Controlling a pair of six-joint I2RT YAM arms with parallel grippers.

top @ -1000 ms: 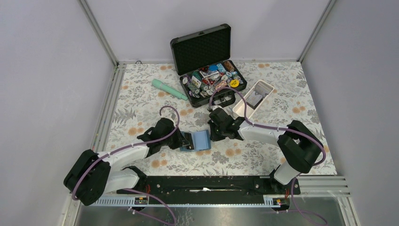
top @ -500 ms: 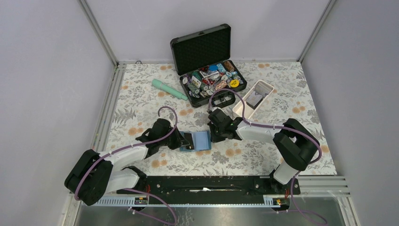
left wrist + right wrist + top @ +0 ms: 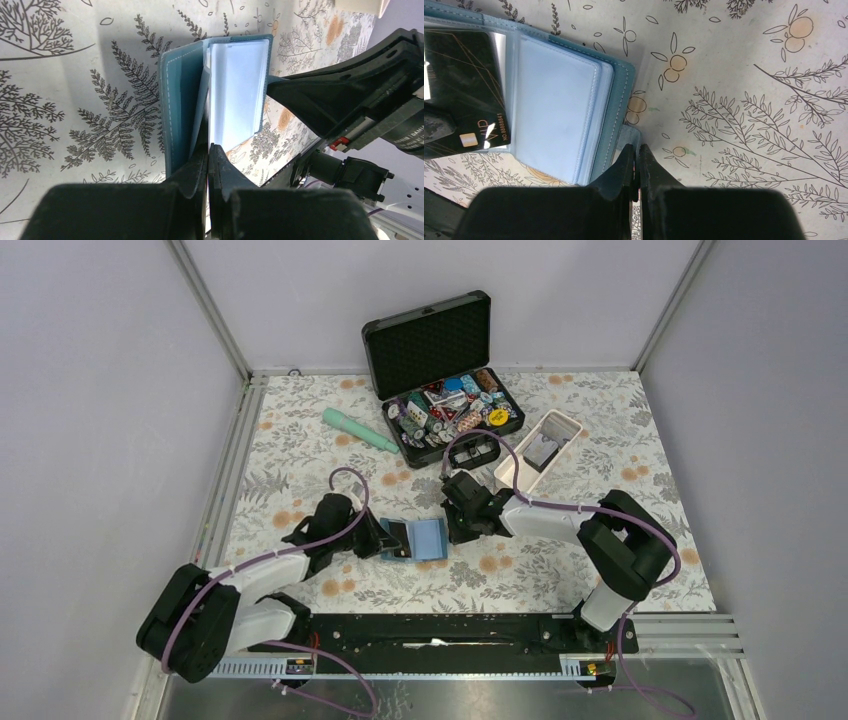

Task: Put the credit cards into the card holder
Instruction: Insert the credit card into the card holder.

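The left claw [image 3: 208, 153] is pinched almost shut on the edge of the black card, holding it at one sleeve of the holder [image 3: 177, 100]. From its own camera the teal cover stands on edge like an open book, with a clear sleeve fanned out beside it. I take it the card is held so that it can go into the slot.

The right claw [image 3: 638, 154] is closed down too, its tips nipping the small teal tab at the holder's other edge. That looks like the counter-grip: one side pinned low, so the little wallet cannot fold shut or slide about. With both claws busy on it, only the left has a card in it.

The holder lies open on the table between the two arms, near the front. A black card [image 3: 466, 90] with gold lines and "VIP" on it is held at one clear sleeve; the sleeve next to it looks empty.

Further back, well apart from the holder, the white tray [image 3: 510, 468] has something grey in it. I would guess those are more cards, but I cannot tell from here. Behind that, the black case [image 3: 430, 345] stands open with chips [image 3: 455, 410] heaped inside.
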